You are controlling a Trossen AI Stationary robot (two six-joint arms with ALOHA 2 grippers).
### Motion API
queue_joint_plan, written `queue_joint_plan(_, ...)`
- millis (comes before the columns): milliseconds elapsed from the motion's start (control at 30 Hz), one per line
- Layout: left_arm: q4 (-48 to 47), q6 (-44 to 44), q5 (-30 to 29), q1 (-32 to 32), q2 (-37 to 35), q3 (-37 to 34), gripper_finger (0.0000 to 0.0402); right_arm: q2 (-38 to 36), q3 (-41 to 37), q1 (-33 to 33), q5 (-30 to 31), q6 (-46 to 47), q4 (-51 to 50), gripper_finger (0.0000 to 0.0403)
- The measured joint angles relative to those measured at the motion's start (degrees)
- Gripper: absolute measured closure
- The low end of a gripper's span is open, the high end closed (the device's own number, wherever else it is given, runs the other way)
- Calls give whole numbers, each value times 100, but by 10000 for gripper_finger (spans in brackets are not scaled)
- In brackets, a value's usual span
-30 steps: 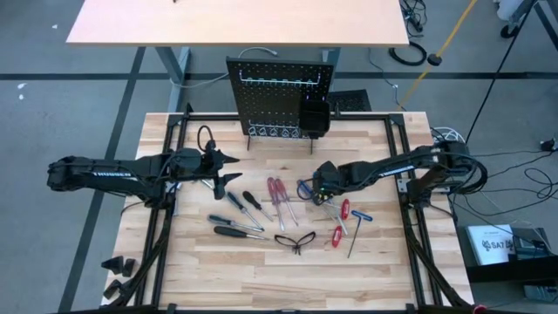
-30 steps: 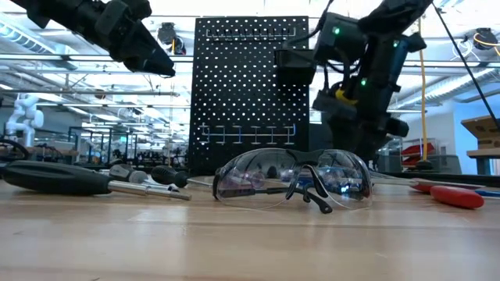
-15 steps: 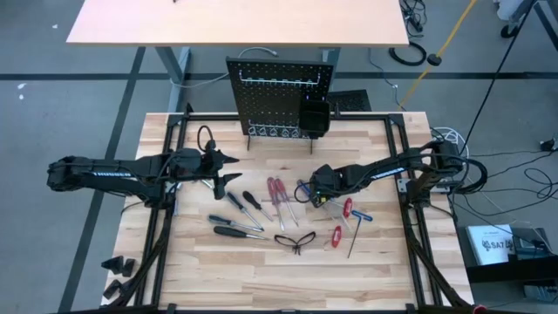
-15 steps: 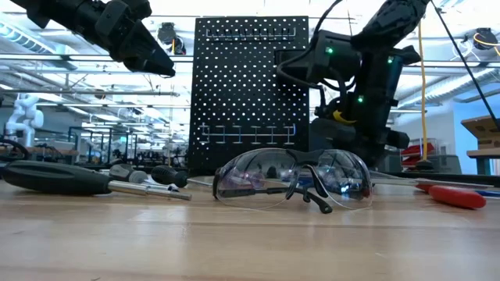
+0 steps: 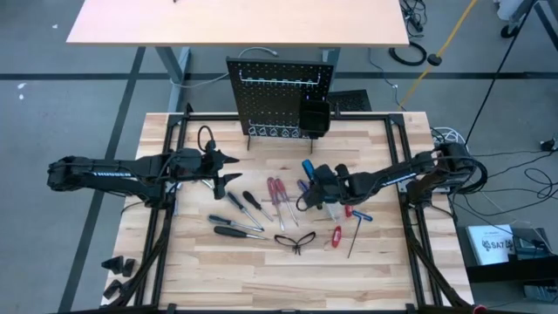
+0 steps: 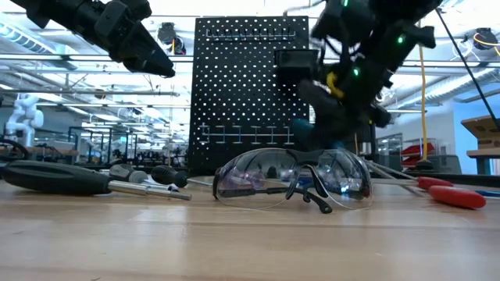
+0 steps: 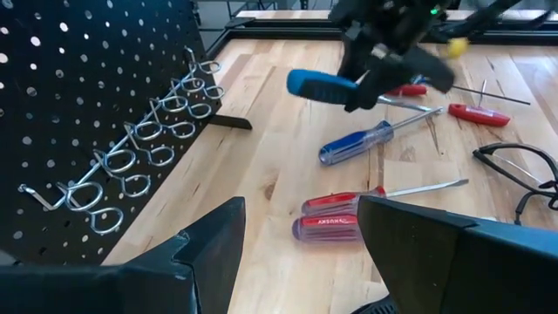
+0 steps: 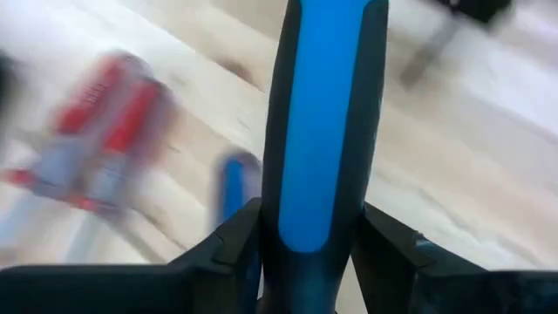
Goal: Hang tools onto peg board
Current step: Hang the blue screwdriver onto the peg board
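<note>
Step in hand, by my read: first pick done, carry to the board about to start. The right gripper was clamped on a blue-handled screwdriver, lifted clear of the table over the middle of the tool spread; the right wrist view showed the blue handle wedged between both fingers. The left gripper hung above the table's left-centre with its jaws spread and nothing in them, facing right across the table.

The peg board stood upright at the table's far edge, with a square black bin on its right part. No tool hung on it that I could see.

Next move likely needs the handle swung up toward the ring hooks and the shaft aligned to drop through one. The shaft was hidden, so its orientation was unclear.

Count on the table:
- 1 second blue-handled screwdriver, lying flat
- 2 red-handled screwdrivers, side by side
- 4 black-handled screwdrivers, as best I could count
- 1 pair of red-handled pliers or snips, plus a long dark T-handle key
- 1 pair of safety glasses, nearest the front edge

Small silver pieces: too small to count.
</note>
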Motion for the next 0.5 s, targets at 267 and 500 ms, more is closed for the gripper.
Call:
queue_joint_plan(267,63,14,0,0,-2,0,171,-421,0,396,793,-1985,1807,268)
queue_joint_plan(500,65,9,0,0,-2,0,171,-755,2,388,770,-4047,4238,269)
